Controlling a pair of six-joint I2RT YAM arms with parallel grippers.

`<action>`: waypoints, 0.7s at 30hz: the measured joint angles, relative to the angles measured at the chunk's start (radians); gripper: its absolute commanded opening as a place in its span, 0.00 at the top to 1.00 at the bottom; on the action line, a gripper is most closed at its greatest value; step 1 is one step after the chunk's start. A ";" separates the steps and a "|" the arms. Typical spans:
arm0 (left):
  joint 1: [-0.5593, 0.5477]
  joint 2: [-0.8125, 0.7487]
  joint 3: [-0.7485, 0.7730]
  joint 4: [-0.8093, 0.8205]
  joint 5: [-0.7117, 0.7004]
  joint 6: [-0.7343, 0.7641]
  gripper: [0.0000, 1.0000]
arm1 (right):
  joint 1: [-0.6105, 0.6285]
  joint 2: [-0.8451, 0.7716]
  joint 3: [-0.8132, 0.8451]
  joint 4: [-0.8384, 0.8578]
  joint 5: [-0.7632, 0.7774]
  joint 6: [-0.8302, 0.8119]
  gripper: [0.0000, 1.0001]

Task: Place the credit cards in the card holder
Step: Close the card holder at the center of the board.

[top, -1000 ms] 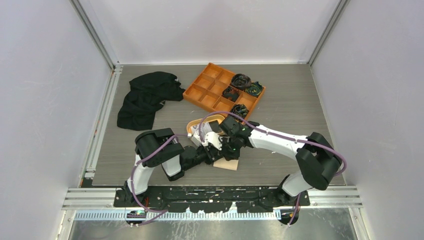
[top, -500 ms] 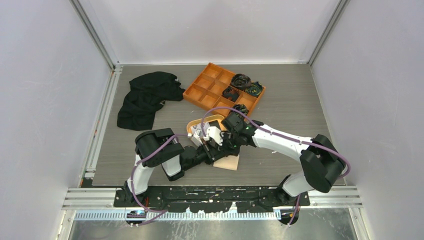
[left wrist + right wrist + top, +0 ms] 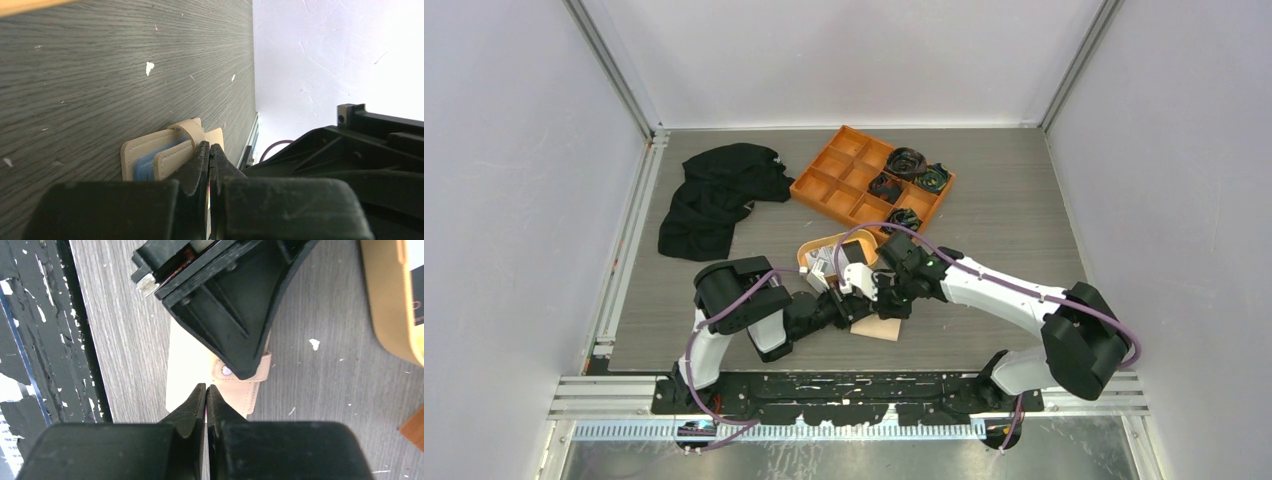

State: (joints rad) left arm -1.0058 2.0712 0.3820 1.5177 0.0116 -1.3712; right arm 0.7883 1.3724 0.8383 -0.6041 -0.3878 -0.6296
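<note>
left tool (image 3: 209, 147) and right tool (image 3: 206, 388) both pressed together, tips over the card holder (image 3: 182, 375)

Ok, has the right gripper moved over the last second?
Yes. Against the orange divided plastic tray in the top view, the right gripper has shifted slightly rightward, its elbow swinging out toward the right wall.

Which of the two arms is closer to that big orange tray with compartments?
The right arm. Its wrist sits just in front of the near corner of the orange tray. The left arm is farther off, low beside the beige wallet.
</note>
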 measured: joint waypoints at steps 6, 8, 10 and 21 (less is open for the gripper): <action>0.000 0.000 0.000 0.000 0.000 0.000 1.00 | 0.000 -0.007 -0.069 0.055 -0.014 -0.034 0.99; 0.000 0.000 0.000 0.000 0.001 0.000 1.00 | 0.000 -0.007 -0.089 0.078 -0.010 -0.039 0.99; 0.000 0.000 0.000 0.000 0.001 0.000 1.00 | 0.000 -0.007 -0.098 0.095 -0.004 -0.039 0.99; 0.000 0.000 0.001 0.000 0.001 0.000 1.00 | 0.007 -0.007 -0.098 0.150 0.018 -0.019 0.99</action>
State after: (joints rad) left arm -1.0054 2.0712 0.3828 1.5177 0.0128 -1.3712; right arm 0.7952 1.3651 0.7403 -0.4545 -0.3702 -0.6483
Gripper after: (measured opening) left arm 0.004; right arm 0.042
